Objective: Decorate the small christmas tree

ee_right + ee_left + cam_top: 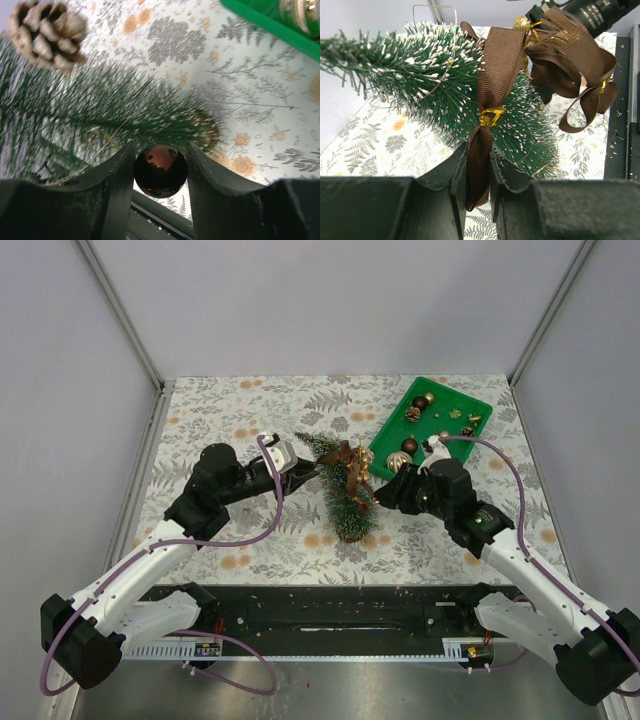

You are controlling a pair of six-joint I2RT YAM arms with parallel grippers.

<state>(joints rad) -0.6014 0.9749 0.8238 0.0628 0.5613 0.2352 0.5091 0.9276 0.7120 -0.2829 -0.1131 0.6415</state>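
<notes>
From above, the tree (340, 490) stands upright in the middle of the worktop (220, 400). Its wooden base is on the worktop and its tip leans toward the far left. A brown bow (345, 455) sits across its upper part. The left hand (300, 465) reaches in at the tip end and the right hand (385, 498) at the other side, near the base half. A green tray (435, 422) of ornaments stands just beyond the tree at the far right.

The left wrist camera shows the tree (430, 85) stretched across the frame, tip to the left, with frosted needles. A brown ribbon (487, 100) runs down over it, pinched by a small gold clip (491, 117). The ribbon's tail hangs between the fingers (445, 175) of the left hand (479, 165), which is not yet closed on it. The bow (570, 65) with a gold bead (521, 22) lies at the upper right, next to the right arm.

The right wrist camera shows the right hand (160, 165) clamped on a dark shiny ball (160, 170), held just beside the blurred branches of the tree (100, 115). A pine cone (45, 32) hangs at the upper left. The edge of the tray (265, 22) shows at the upper right.
</notes>
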